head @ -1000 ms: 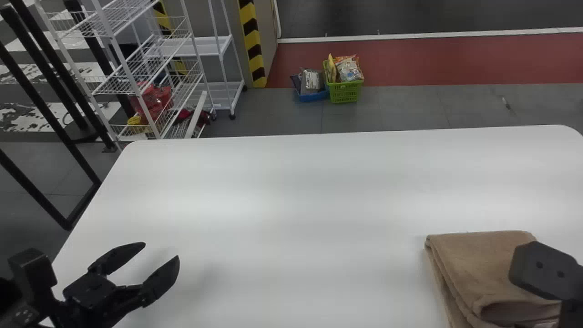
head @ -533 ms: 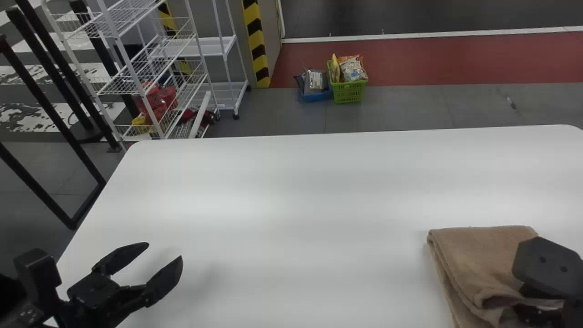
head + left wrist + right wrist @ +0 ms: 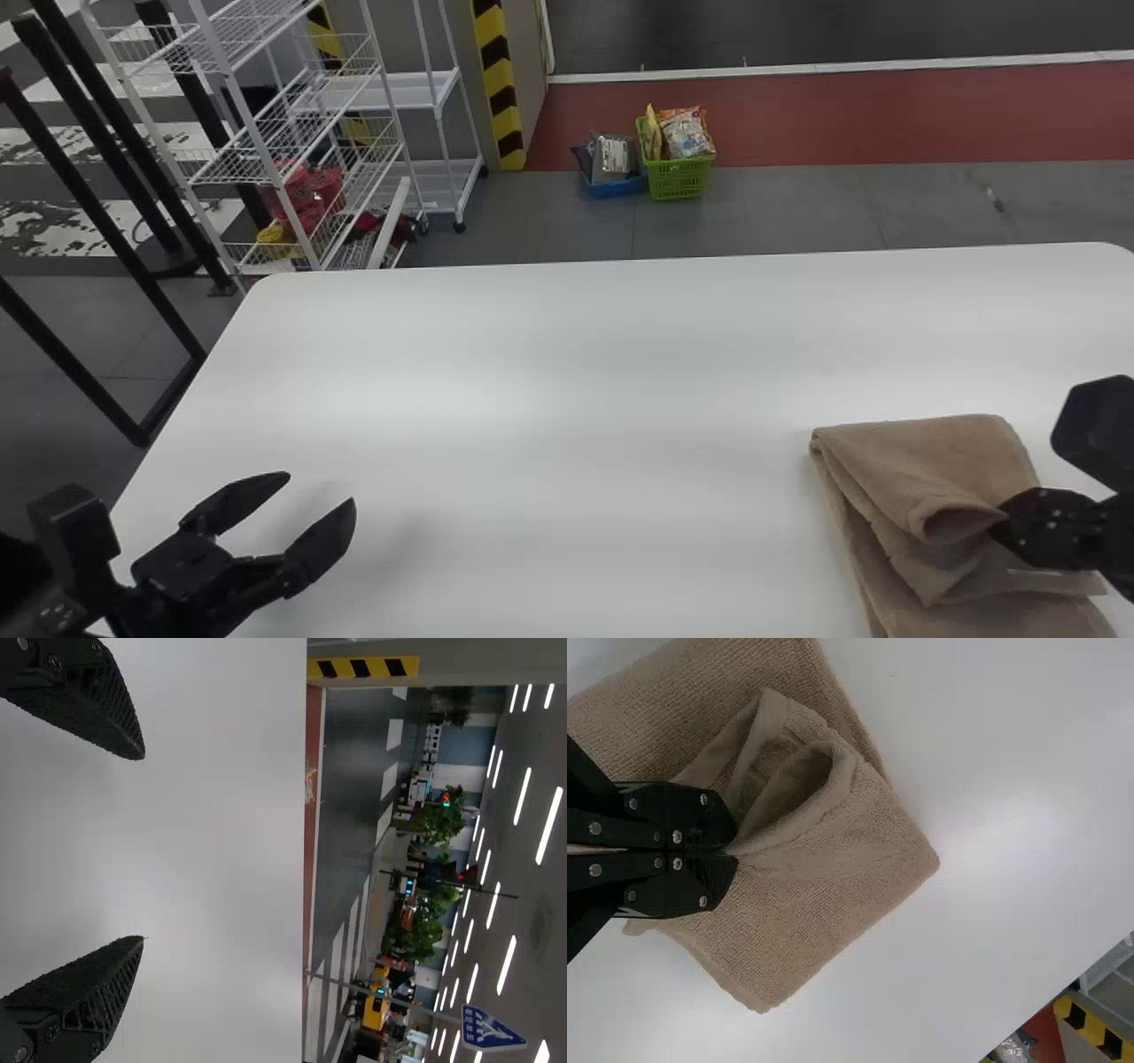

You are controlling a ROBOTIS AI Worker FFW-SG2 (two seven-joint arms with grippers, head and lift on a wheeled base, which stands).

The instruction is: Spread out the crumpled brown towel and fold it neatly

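A grey floor (image 3: pixel 762 213) is stretching across the far side, with a red band (image 3: pixel 886 115) running along it farther off. The white table (image 3: pixel 567 354) is taking up most of the near space, its corners rounding off at the far left and far right. A white wire rack (image 3: pixel 306 102) is standing on the floor beyond its far left corner, and a black frame (image 3: pixel 104 217) is slanting down at the left.

The brown towel (image 3: pixel 921 461) is lying on the table at the near right, folded in layers, its top layers rumpling into an open, rounded loop next to the right gripper.

The left gripper (image 3: pixel 317 489) is hanging over the near left part of the table, well apart from the towel; its jaws are standing wide open and holding nothing. The right gripper (image 3: pixel 1005 525) is reaching in from the near right edge, and its jaws are closing together on the towel, pinching a bunched fold beside that loop, with creases spreading away from the grip.

On the far floor, a green basket (image 3: pixel 678 180) is holding upright packets (image 3: pixel 687 135), and a lower blue basket (image 3: pixel 616 188) is sitting just left of it.
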